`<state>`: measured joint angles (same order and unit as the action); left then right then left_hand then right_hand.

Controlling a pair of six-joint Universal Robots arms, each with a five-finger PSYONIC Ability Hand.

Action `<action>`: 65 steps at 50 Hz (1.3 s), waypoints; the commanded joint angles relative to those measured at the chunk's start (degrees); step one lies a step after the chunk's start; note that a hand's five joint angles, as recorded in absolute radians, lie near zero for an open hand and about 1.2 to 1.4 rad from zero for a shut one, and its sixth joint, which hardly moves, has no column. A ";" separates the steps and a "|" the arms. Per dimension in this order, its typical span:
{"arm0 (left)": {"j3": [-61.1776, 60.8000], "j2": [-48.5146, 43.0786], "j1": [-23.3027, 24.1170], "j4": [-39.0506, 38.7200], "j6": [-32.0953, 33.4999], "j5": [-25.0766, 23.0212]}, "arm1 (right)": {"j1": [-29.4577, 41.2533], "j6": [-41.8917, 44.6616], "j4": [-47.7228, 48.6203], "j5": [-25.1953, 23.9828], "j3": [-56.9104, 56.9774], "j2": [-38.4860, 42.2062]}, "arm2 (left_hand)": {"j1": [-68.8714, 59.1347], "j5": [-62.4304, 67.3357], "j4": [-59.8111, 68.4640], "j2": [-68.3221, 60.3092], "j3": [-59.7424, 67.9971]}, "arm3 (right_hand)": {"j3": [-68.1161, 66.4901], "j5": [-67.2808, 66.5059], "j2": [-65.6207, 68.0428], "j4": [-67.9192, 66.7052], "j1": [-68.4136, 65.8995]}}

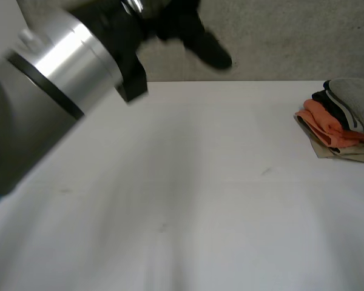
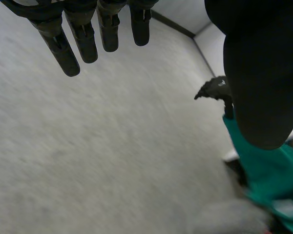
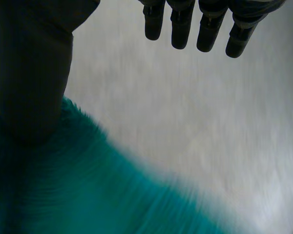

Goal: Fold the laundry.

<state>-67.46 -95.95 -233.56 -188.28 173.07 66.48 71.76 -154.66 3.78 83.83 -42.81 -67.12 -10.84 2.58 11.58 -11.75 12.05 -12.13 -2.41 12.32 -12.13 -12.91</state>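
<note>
A fuzzy teal cloth is up in the air at my right hand. That hand is open beside it, its fingers straight and holding nothing. In the left wrist view the teal cloth shows beside my left hand's thumb. My left hand is open too, its fingers straight over the carpet. In the head view my left arm is raised high above the table, close to the camera.
A pile of folded clothes, orange, black, grey and beige, sits at the right side of the white table. Grey carpet lies beyond the far edge. A small black shape stands near the teal cloth.
</note>
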 commanded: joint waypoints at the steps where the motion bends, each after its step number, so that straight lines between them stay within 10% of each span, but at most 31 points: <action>1: 2.16 3.30 -4.36 0.63 -1.86 8.31 | 11.38 -1.26 9.05 -7.80 -10.71 -7.14 | 0.46 -2.19 -1.19 1.37 -1.67 | 2.13 2.41 -2.32 2.13 2.91; 9: -3.99 6.65 -10.16 0.98 -1.77 8.76 | 22.28 -1.17 8.44 -8.42 -16.43 -8.64 | 0.46 -2.19 -1.19 1.37 -1.67 | 2.13 2.41 -2.32 2.13 2.91; 55: -10.23 6.74 -12.36 0.63 -1.86 9.63 | 23.08 -1.17 5.80 -8.25 -20.56 -8.29 | 0.84 -2.58 -1.58 1.75 -2.05 | 2.13 2.41 -2.32 2.13 2.91; 65: -14.62 6.83 -12.28 0.63 -1.78 9.55 | 22.20 -0.30 -17.20 -8.42 -18.98 -8.29 | 0.84 -2.58 -1.58 1.75 -2.05 | 2.13 2.41 -2.32 2.13 2.91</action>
<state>-78.54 -89.23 -245.93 -187.43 171.23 76.17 94.64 -155.77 4.85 75.57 -63.07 -75.50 -10.84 2.58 11.58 -11.75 12.05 -12.13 -2.37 12.32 -12.13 -12.93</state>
